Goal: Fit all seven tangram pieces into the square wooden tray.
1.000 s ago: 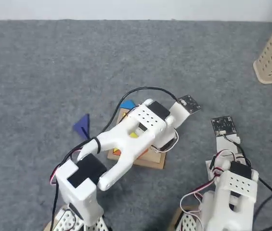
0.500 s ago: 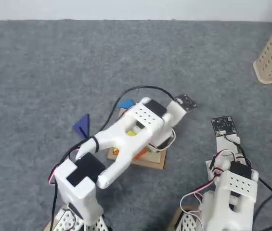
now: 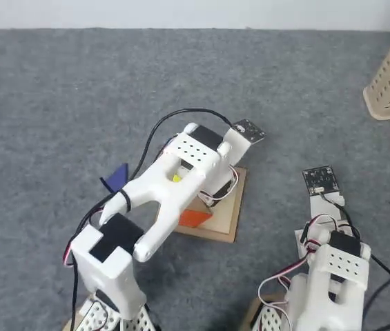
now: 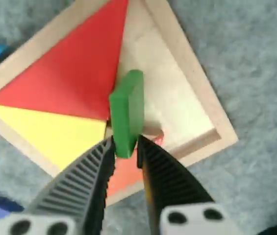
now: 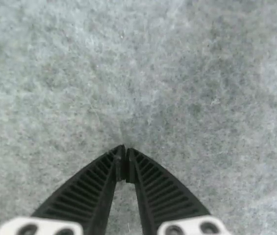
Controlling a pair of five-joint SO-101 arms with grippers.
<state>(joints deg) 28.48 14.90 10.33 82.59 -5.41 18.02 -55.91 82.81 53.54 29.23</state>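
One green piece [image 4: 127,113], up on its edge and pinched between the ribbed fingers of the left tool [image 4: 126,147], sits over the bare corner of the wooden tray [image 4: 200,88], just beside the red triangle [image 4: 74,73]. It looks light, stiff and smooth-faced, so it could twist or slip. A hold across the flat faces near the middle seems safest. The right tool [image 5: 124,164] is pressed together over the grey bench [image 5: 187,73], carrying nothing.

Left fingers [image 4: 91,169] clamped; right fingers [image 5: 99,181] closed.
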